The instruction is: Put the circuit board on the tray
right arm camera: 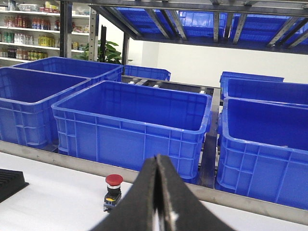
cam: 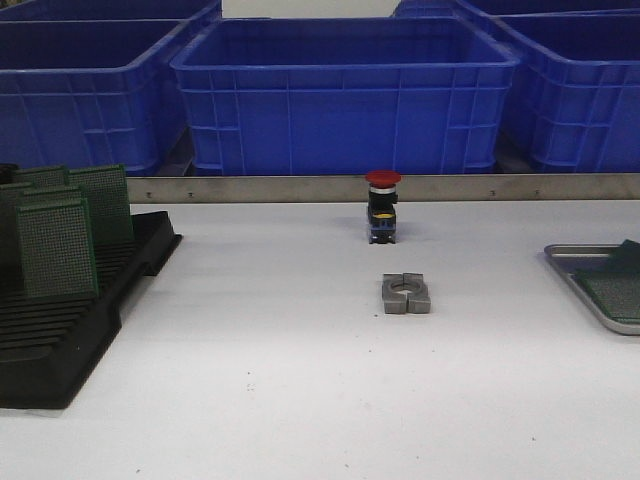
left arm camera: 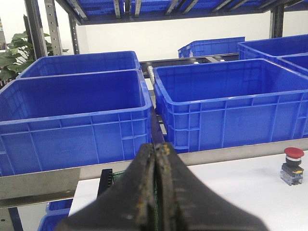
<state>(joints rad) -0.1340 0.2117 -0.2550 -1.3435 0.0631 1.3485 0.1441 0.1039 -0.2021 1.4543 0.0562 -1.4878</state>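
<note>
Several green circuit boards [cam: 57,245] stand upright in a black slotted rack [cam: 60,350] at the table's left. The silver tray [cam: 573,283] lies at the right edge, cut off by the frame, and a green board [cam: 615,292] lies flat in it. Neither gripper appears in the front view. In the left wrist view my left gripper [left arm camera: 156,146] is shut, fingers pressed together. Part of the rack [left arm camera: 105,177] and a green board [left arm camera: 117,177] show behind it. My right gripper [right arm camera: 157,157] is shut too, with nothing in it.
A red-capped push button [cam: 382,205] stands at the table's centre back, with a grey split metal block [cam: 406,294] in front of it. Big blue crates [cam: 345,95] line the back behind a metal rail [cam: 300,188].
</note>
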